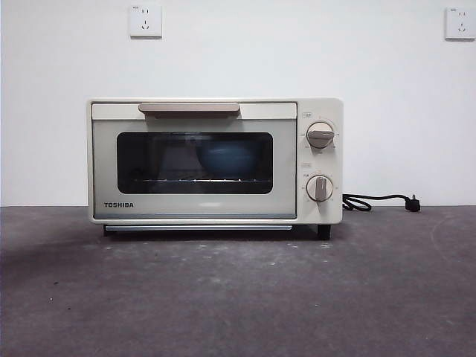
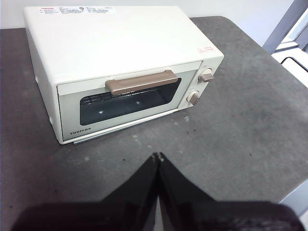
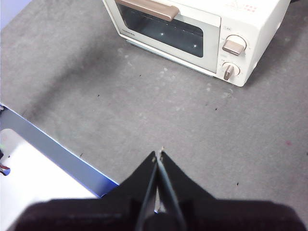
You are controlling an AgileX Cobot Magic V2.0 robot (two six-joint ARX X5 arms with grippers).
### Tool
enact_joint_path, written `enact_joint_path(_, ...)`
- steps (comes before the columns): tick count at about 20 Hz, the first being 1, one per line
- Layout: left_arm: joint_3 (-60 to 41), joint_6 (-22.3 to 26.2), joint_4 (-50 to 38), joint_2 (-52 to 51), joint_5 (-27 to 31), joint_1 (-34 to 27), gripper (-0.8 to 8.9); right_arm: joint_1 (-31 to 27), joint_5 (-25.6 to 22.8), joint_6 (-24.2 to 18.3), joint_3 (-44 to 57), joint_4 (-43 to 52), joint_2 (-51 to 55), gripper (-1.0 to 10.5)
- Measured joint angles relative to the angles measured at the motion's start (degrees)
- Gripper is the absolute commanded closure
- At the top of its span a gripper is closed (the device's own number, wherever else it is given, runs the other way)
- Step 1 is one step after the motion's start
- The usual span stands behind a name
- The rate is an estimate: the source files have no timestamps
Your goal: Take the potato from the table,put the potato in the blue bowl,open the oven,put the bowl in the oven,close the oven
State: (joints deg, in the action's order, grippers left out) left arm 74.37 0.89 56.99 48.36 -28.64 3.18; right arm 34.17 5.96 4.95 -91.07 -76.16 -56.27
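Both grippers, left (image 2: 158,156) and right (image 3: 159,154), are held above the table (image 1: 238,297) with jaws pressed together on nothing. Behind the closed glass door of the oven (image 1: 214,161), the blue bowl (image 1: 225,158) is seen on the rack.

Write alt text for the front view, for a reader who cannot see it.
A cream TOSHIBA oven stands on a grey table with its door shut. A blue bowl shows dimly on the rack behind the dark glass. Two knobs sit on its right side, a black cord trails off beside it, and no gripper shows.
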Motion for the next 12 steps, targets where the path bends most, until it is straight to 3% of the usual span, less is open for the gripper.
enact_joint_path(12,0.0,0.0,-0.02,0.0,0.02,0.0,8.18,0.0,0.0,0.63,0.0,0.02,0.42,9.5)
